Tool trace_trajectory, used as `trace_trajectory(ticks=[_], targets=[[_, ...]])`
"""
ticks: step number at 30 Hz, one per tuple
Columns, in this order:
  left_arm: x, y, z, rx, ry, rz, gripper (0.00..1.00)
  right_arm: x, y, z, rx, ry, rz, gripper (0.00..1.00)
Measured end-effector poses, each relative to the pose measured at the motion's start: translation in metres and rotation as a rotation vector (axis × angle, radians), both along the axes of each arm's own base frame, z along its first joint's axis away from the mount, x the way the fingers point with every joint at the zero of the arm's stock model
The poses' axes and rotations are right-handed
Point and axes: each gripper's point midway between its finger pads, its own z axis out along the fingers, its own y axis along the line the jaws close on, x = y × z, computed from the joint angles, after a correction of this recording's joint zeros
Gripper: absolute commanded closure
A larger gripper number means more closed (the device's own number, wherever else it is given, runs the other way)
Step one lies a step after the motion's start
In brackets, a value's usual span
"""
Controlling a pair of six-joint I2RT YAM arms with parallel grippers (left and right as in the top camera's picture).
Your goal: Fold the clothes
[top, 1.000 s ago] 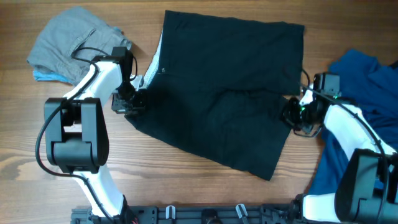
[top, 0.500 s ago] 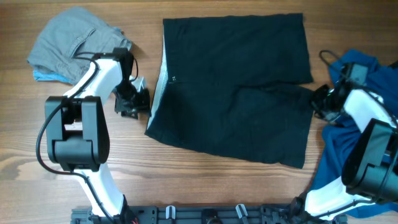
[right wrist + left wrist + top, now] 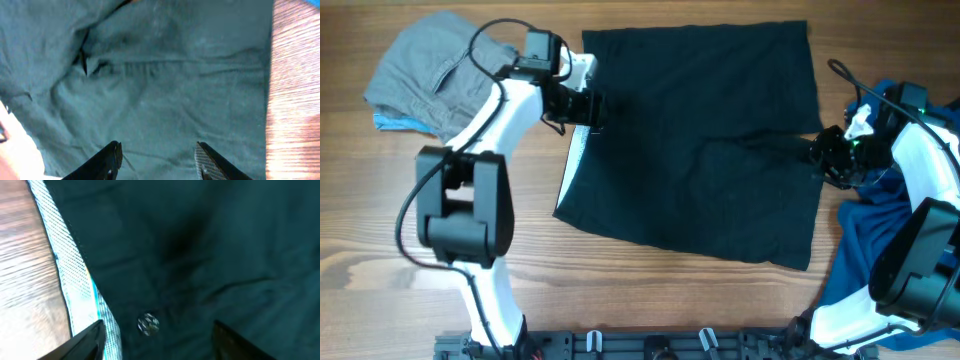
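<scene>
black garment [image 3: 690,140] lies flat in the middle of the table [image 3: 650,300], its pale-lined edge [image 3: 75,280] on the left. left gripper [image 3: 582,108] hovers above that edge near the button [image 3: 148,324], jaws apart. right gripper [image 3: 825,155] is over the opposite edge, jaws apart, empty. the facing positions probably prepare a paired grasp. grey trousers [image 3: 430,75] and blue garment [image 3: 910,230] lie aside.

The overhead camera looks straight down on the table [image 3: 620,290]; both wrist cameras sit close above the black garment [image 3: 700,150].

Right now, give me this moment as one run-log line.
left tool: open, over black garment waistband | right tool: open, at opposite edge | garment: spread out
</scene>
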Motion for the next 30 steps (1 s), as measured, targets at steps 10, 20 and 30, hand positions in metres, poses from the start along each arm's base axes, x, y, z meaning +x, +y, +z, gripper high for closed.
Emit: trace_trajectory(ticks=[10, 20, 30], targets=[[0.003, 0.003, -0.025, 0.004, 0.023, -0.004, 0.57, 0.007, 0.019, 0.001, -0.002, -0.038, 0.089, 0.48], [0.002, 0.000, -0.030, -0.020, 0.029, -0.021, 0.96, -0.023, 0.056, -0.026, 0.005, 0.079, 0.122, 0.64], [-0.002, 0.006, -0.029, -0.046, 0.069, 0.014, 0.12, -0.053, 0.063, -0.065, -0.031, 0.153, 0.084, 0.66]])
